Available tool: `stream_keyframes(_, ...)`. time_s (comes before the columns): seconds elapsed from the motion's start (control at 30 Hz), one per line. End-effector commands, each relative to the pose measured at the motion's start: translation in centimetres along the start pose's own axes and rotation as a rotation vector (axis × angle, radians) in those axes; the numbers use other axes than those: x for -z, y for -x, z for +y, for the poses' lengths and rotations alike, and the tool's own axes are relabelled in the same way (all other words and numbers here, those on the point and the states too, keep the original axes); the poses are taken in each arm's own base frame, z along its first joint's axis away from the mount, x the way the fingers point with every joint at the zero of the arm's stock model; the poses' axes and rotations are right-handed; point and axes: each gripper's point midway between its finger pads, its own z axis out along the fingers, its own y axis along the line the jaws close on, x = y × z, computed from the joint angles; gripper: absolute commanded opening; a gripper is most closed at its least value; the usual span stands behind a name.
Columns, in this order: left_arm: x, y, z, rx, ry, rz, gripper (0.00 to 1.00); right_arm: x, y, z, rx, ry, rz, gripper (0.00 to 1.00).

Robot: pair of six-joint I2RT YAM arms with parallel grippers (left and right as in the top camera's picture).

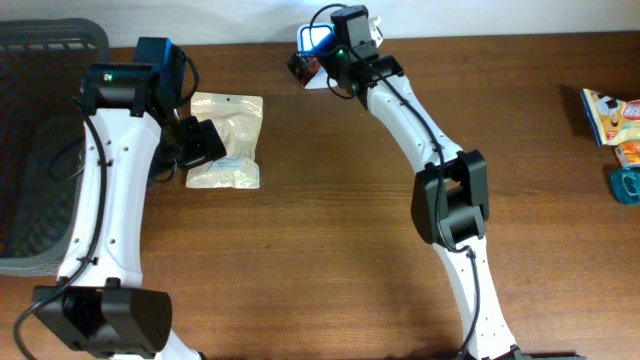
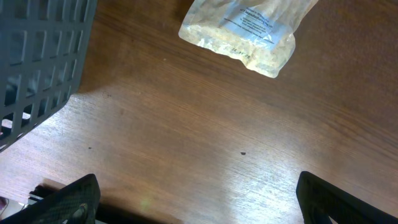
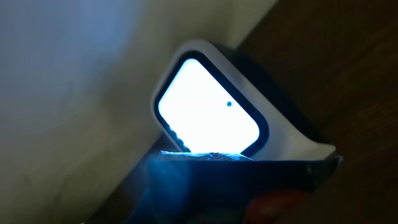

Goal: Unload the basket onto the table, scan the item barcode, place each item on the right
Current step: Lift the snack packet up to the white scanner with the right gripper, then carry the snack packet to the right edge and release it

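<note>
2 grippers share the tabletop point(image 1: 330, 220); at its left edge sits a dark mesh basket point(image 1: 40, 60); just beside it the left gripper point(image 2: 198, 200) hangs over bare wood with its jaws spread wide and nothing between them; a clear pouch point(image 1: 228, 140) of pale grains lies just ahead of it, apart from the fingers; at the far edge, near the middle, the scanner point(image 3: 208, 118) glows bright white-blue; the right gripper point(image 1: 312, 68) is clamped on the item point(image 1: 299, 67), a small dark pack with red on it, held right up against that lit window; whether the barcode faces the glass I cannot tell; this looks like the presenting step, so the pack's printed face should be squared to the window, eased back slightly so the whole code catches the light, then held steady; tilting too steeply risks a missed read; 2 or more snack packets point(image 1: 610, 112) lie at the right edge, close together.
</note>
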Motion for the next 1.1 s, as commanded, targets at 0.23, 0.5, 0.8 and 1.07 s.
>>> stream_keyframes(0.23, 0.8, -0.1, 0.3, 0.011, -0.002, -0.026, 0.99, 13.1, 16.6, -1.7, -0.100, -0.127, -0.173, 0.04)
stream_keyframes(0.5, 0.8, -0.1, 0.3, 0.011, -0.002, -0.026, 0.99, 23.8, 27.2, -20.7, -0.320, -0.537, -0.188, 0.04)
stream_keyframes(0.8, 0.8, -0.1, 0.3, 0.011, -0.002, -0.026, 0.99, 35.8, 34.1, -34.7, -0.380, -0.768, -0.277, 0.05)
stream_keyframes(1.07, 0.8, -0.1, 0.3, 0.011, -0.002, -0.026, 0.99, 41.1, 35.7, -40.0, -0.469, -0.876, -0.370, 0.43)
